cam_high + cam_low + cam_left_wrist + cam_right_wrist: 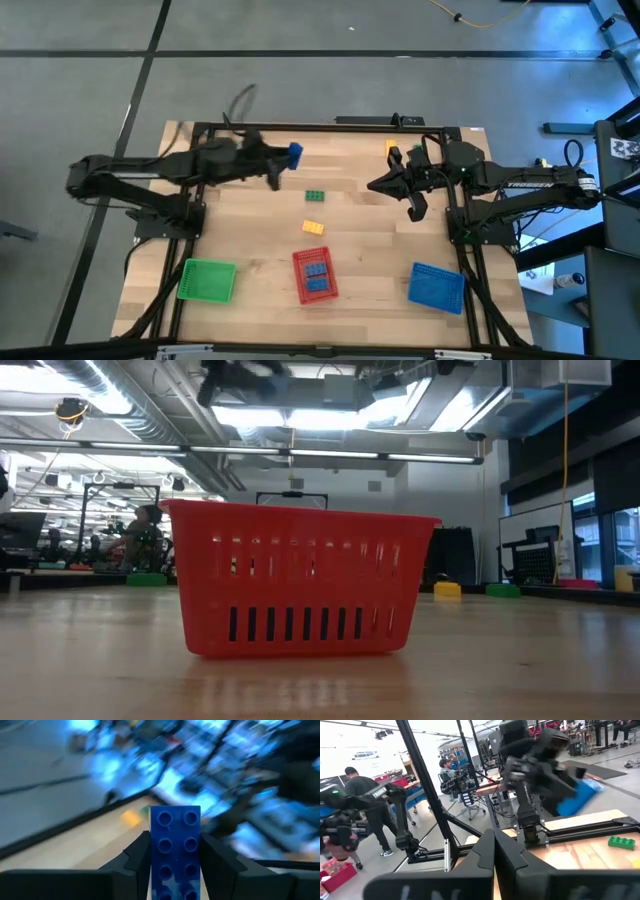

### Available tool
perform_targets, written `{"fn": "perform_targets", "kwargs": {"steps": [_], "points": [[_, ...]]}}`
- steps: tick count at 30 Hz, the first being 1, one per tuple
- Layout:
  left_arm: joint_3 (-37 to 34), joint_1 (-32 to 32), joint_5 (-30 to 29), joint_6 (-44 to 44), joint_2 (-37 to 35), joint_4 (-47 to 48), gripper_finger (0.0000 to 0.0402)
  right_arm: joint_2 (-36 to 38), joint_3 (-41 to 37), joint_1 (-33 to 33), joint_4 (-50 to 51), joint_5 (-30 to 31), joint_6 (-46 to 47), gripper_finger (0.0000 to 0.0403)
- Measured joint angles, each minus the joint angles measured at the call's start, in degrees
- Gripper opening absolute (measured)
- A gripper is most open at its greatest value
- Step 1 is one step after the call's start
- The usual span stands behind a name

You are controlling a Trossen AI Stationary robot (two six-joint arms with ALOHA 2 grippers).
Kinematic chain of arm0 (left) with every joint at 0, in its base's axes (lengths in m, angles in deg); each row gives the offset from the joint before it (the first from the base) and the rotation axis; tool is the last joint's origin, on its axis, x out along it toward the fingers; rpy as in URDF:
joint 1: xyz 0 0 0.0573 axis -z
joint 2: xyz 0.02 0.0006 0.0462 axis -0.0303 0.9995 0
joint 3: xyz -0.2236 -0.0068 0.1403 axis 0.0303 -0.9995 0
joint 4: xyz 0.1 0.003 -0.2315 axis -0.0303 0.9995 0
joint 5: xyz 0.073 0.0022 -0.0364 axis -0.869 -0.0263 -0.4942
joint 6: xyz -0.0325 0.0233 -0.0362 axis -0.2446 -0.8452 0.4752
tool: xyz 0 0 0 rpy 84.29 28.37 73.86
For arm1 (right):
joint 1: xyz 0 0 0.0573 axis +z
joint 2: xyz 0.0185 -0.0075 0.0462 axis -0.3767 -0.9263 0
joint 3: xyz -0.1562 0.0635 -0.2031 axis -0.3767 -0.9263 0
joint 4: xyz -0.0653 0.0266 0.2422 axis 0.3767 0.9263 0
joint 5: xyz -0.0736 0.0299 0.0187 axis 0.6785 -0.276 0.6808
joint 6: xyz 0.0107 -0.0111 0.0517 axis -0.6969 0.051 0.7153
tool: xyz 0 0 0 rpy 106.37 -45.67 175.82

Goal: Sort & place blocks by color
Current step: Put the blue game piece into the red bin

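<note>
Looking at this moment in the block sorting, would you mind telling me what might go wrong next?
The left gripper holds a blue block high above the table, far from the blue tray; a slip would drop it among the loose green block and yellow block. Blue blocks already sit in the red tray, so this one may be missorted too.

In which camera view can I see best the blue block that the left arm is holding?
The left wrist view: the blue block fills the centre, studs clear, clamped between the left gripper's fingers. The high view shows it small; the right wrist view, blurred. The low view misses it.
</note>
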Motion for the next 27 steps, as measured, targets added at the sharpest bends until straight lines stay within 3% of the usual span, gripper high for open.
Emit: {"fn": "perform_targets", "kwargs": {"steps": [7, 13, 19, 27], "points": [[-12.7, -2.1, 17.1, -2.0, -10.2, -22.0, 0.0128, 0.0, 0.0, 0.0, -0.7, 1.4, 0.9, 0.0000], [-13.7, -0.1, 26.5, -4.3, -11.1, -25.2, 0.0128, 0.0, 0.0, 0.0, -0.6, 1.9, 1.3, 0.0000], [-13.7, 4.0, 26.0, -6.7, -10.4, -25.1, 0.0128, 0.0, 0.0, 0.0, -0.6, 1.9, 1.3, 0.0000], [-13.7, 4.6, 24.3, -7.3, -10.5, -25.2, 0.0128, 0.0, 0.0, 0.0, -0.5, 2.0, 1.3, 0.0000]]}}
